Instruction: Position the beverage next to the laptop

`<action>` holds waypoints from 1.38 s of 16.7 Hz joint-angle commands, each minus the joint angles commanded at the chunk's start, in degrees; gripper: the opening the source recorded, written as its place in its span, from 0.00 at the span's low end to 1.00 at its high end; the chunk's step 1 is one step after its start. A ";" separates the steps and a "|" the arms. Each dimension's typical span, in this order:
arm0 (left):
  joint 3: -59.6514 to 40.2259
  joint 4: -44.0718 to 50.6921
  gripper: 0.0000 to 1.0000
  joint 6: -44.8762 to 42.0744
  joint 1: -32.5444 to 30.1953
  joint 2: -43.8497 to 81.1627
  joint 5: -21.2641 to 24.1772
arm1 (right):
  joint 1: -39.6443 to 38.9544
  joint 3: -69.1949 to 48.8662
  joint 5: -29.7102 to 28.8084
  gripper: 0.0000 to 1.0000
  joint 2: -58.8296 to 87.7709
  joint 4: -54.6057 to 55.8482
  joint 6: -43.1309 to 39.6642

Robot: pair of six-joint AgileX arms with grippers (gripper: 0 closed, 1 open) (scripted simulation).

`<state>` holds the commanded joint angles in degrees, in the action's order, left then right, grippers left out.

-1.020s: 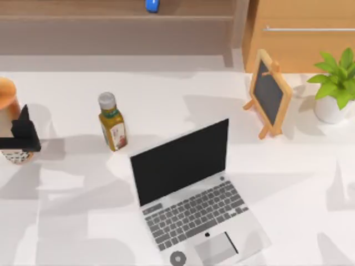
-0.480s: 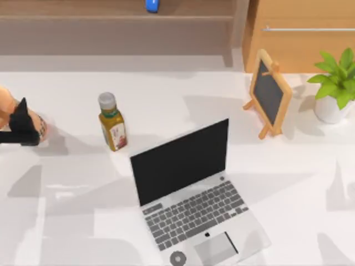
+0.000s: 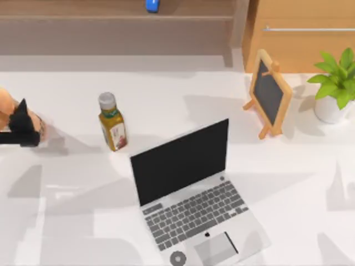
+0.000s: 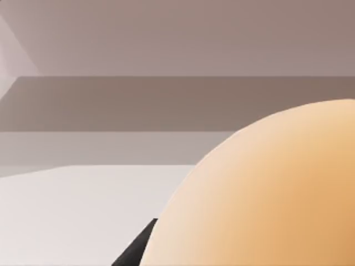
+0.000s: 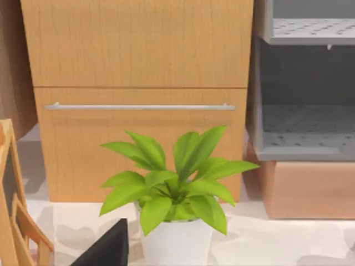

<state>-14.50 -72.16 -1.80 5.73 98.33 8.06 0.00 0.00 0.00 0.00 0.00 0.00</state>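
Note:
The beverage (image 3: 5,104), an orange-to-peach cup with dark pearls at its base, is at the table's far left edge. It is raised and tilted, with its base pointing right. My left gripper (image 3: 22,126) is shut on it around the lower body. In the left wrist view the cup's peach side (image 4: 266,194) looms close. The silver laptop (image 3: 188,188) stands open at the table's middle front, well to the right of the cup. My right gripper (image 5: 105,249) is parked by the plant at the right.
A yellow-green bottle (image 3: 112,123) with a grey cap stands between the cup and the laptop. A chalkboard easel (image 3: 269,94) and a potted plant (image 3: 335,83) sit at the back right. Wooden drawers (image 5: 138,55) rise behind the plant.
The left gripper has lifted the cup off the table and tilted it, shifting slightly toward the back. In the last half second it barely moved.

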 joint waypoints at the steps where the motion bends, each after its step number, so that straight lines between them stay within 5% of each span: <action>1: 0.00 0.00 0.00 0.00 0.00 0.00 0.00 | 0.00 0.00 0.00 1.00 0.00 0.00 0.00; 15: -2.67 6.08 0.00 0.28 -2.22 -5.46 -1.02 | 0.00 0.00 0.00 1.00 0.00 0.00 0.00; 23: -28.96 32.44 0.00 9.26 -28.25 -5.22 -15.07 | 0.00 0.00 0.00 1.00 0.00 0.00 0.00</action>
<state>-43.46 -39.72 7.46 -22.52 93.11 -7.01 0.00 0.00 0.00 0.00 0.00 0.00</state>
